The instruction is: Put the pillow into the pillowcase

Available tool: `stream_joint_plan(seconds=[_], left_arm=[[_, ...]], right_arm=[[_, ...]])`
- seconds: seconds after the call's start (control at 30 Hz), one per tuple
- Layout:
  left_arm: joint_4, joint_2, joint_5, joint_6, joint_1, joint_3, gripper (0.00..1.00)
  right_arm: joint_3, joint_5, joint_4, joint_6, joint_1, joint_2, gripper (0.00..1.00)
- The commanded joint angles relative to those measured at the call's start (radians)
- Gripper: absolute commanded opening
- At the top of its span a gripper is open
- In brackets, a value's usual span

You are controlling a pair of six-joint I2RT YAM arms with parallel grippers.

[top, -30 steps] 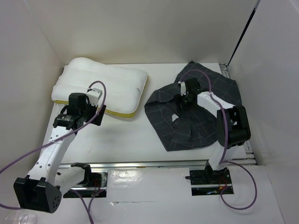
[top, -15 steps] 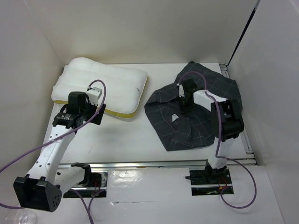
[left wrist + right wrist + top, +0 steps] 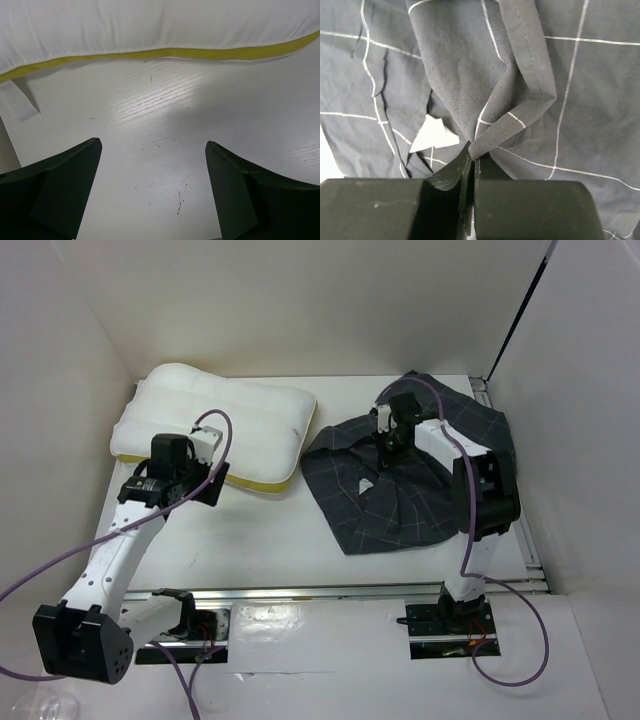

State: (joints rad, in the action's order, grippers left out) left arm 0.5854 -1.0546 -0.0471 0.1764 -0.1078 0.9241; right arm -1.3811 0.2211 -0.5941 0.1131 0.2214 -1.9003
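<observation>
Pinching the pillowcase hem at frame centre, the right end effector is clamping fabric; lifting slowly is looking wisest. Left end effector is hanging wide apart.

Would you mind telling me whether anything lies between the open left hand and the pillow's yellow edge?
Nothing visible does. Only bare table lies between the left hand, jaws open, and the yellow-banded edge of the pillow. The small white tag rests off to one side, outside that path.
</observation>
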Motion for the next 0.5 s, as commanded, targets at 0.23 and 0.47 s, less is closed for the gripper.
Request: stream_joint_plan(seconds=[0.23,0.47], left_arm=[[-0.087,-0.030,0.015,0.029,-0.003,0.032,1.00],[-0.107,-0.070,0.033,0.049,-0.003,0.041,1.00]], right_arm=[[-0.035,0.109,-0.058,0.079,-0.016,0.167,0.00],[-0.044,0.142,-0.030,0.079,-0.039,0.244,0.00]])
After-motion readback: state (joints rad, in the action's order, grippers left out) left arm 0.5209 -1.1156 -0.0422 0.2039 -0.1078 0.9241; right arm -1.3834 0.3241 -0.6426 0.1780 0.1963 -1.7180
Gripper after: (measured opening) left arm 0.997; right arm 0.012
